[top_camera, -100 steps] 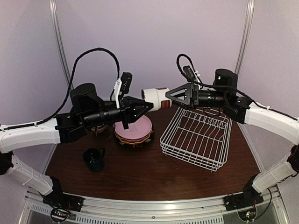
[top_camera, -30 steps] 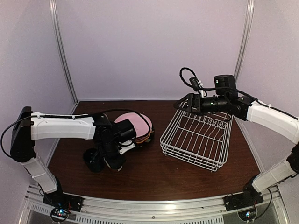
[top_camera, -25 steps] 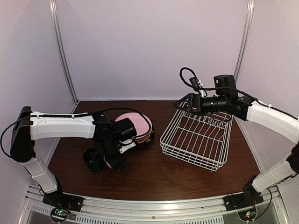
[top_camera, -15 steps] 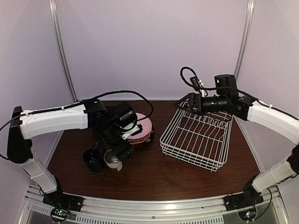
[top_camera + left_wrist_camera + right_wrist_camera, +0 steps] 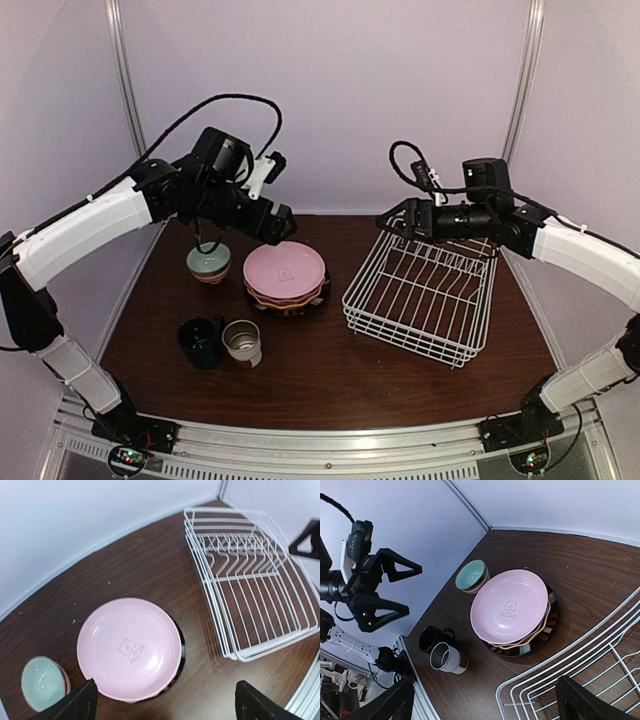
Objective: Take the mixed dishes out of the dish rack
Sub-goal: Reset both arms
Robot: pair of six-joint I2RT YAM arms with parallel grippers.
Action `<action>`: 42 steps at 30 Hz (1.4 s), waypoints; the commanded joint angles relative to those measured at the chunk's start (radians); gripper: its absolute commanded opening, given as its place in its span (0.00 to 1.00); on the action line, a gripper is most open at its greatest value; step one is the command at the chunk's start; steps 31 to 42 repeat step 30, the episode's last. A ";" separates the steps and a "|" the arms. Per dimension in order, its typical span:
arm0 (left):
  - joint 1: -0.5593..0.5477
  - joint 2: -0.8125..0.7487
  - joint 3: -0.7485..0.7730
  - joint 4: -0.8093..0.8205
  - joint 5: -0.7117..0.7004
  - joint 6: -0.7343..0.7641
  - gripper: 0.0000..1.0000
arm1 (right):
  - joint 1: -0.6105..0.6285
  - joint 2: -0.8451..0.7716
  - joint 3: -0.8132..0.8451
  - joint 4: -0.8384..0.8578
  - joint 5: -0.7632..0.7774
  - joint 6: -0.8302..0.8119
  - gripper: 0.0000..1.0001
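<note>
Your left gripper has just let go of the small grey cup with the white outside and has gone up and away from it. A moment ago it was low by the cups. Now it hangs high, to the left of the white wire dish rack, over the far side of the plate pile. Its jaws are wide open and hold nothing. The grey cup now sits mouth up on the brown table, well to the left of the rack's near corner. It is touching or almost touching the small black cup; I cannot tell which. The round pink plate lies on top of the pile just to the left of the rack. A yellow plate and a black-rimmed plate peek out under it. The pale green bowl is further left of the rack, sitting inside a second bowl with a reddish outside. Your right gripper has not moved: it hangs over the rack's far left corner, jaws wide open, holding nothing. Look in the rack: I see only bare wires and prongs, no dish. So I think that cup was the last thing to come out, and the job looks done or very close to done. You could check the far side of the rack, which the right arm partly hides, and then bring both arms back.
</note>
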 commanded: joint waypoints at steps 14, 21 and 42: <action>0.227 0.013 -0.218 0.449 0.147 -0.202 0.98 | -0.004 0.028 -0.100 0.265 0.245 -0.037 1.00; 0.227 0.033 -0.276 0.477 0.122 -0.208 0.97 | -0.003 0.082 -0.164 0.337 0.254 -0.027 1.00; 0.228 0.035 -0.293 0.496 0.121 -0.210 0.98 | -0.003 0.083 -0.174 0.330 0.260 -0.034 1.00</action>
